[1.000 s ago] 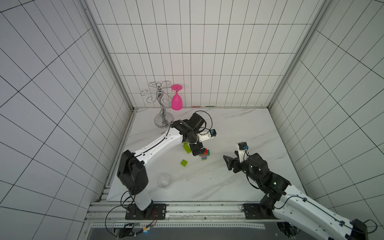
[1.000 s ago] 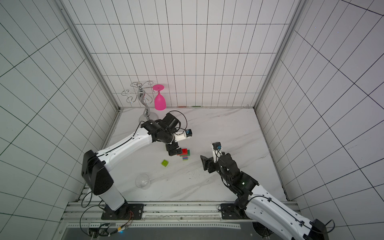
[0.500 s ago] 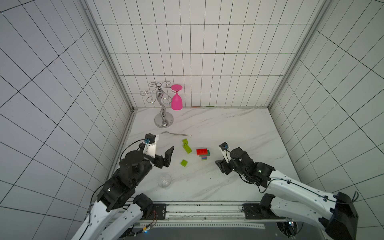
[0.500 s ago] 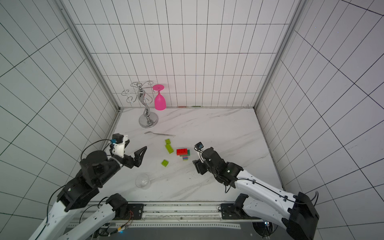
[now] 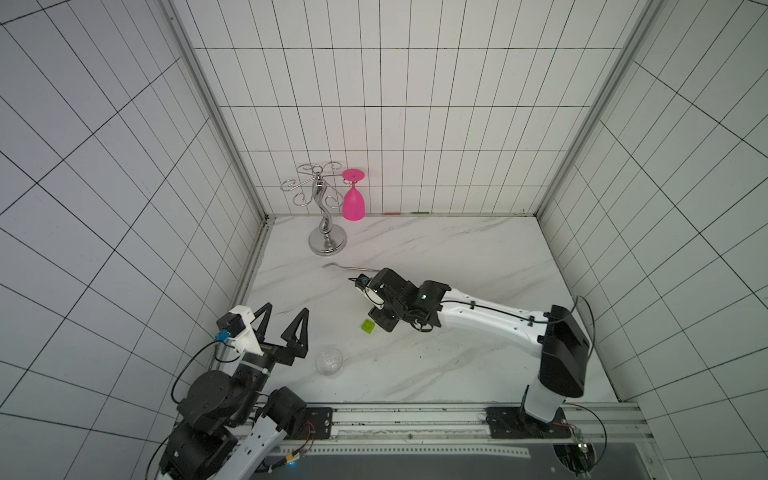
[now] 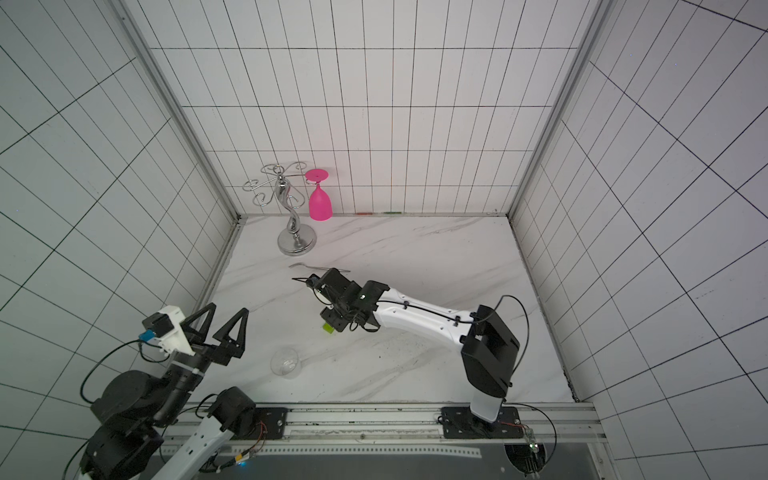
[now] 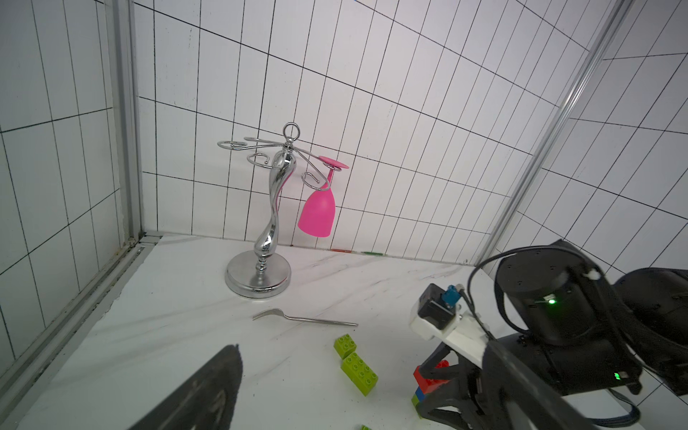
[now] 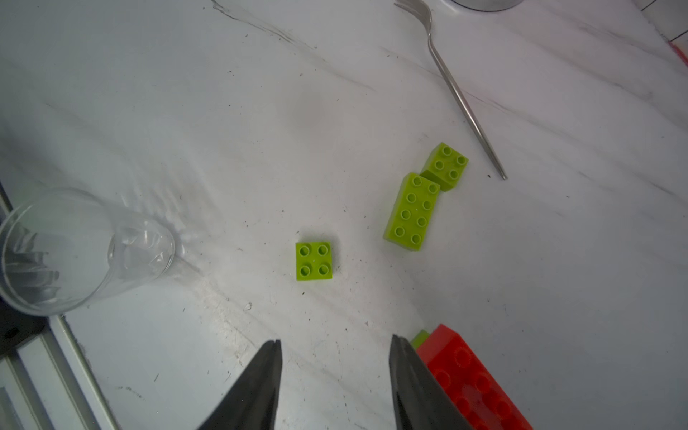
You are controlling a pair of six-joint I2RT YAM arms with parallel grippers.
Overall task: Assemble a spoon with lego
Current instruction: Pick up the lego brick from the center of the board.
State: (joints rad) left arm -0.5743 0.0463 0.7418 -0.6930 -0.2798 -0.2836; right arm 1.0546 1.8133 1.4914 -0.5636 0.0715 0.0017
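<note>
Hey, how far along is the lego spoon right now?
Done: a red-topped stack is built, blue and lime showing beneath. In hand: nothing; the right gripper is open beside the stack, the left gripper open, off to the side. Left: a long lime brick, a square lime brick by it and a lone lime brick lie loose.

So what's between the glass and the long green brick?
A small square lime brick sits there, touching neither; the right wrist view shows it.
</note>
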